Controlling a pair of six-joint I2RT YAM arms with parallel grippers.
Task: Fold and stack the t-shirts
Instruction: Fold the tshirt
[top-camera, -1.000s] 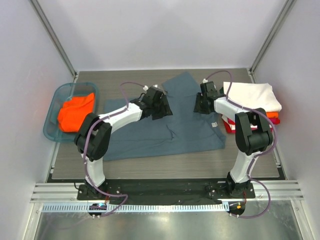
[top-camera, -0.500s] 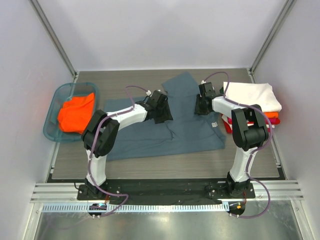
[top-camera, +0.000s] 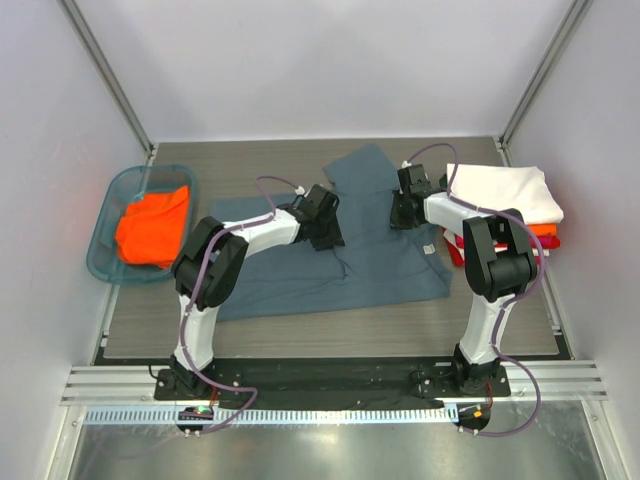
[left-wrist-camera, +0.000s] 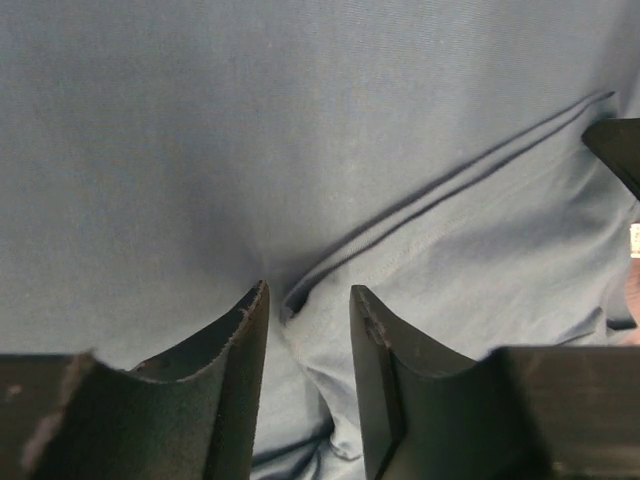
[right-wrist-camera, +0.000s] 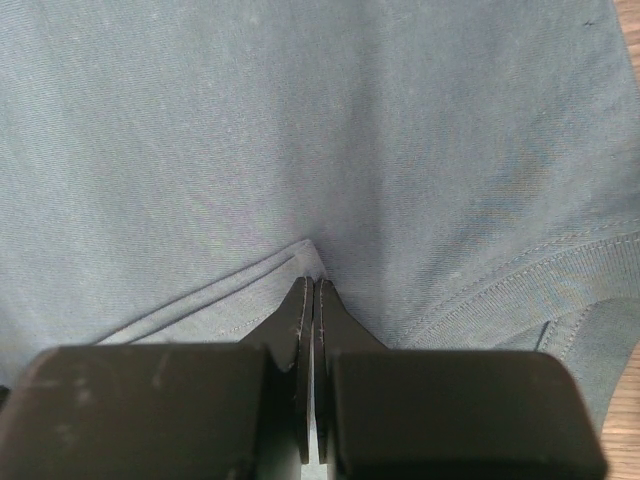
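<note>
Meanwhile, right fingers (right-wrist-camera: 338, 335) tight on blue-grey t-shirt (top-camera: 380, 262) fold, left fingers (left-wrist-camera: 232, 375) narrowly apart; basket (top-camera: 97, 245) leftward

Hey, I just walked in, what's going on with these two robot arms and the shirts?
Both arms are working on a blue-grey t-shirt spread on the table. The right tool is shut, pinching a ridge of its fabric. The left tool is open astride a crease, not yet gripping. A folded white t-shirt tops a pile at the right, with a red t-shirt showing beneath it. An orange t-shirt sits in the teal basket at the left.
</note>
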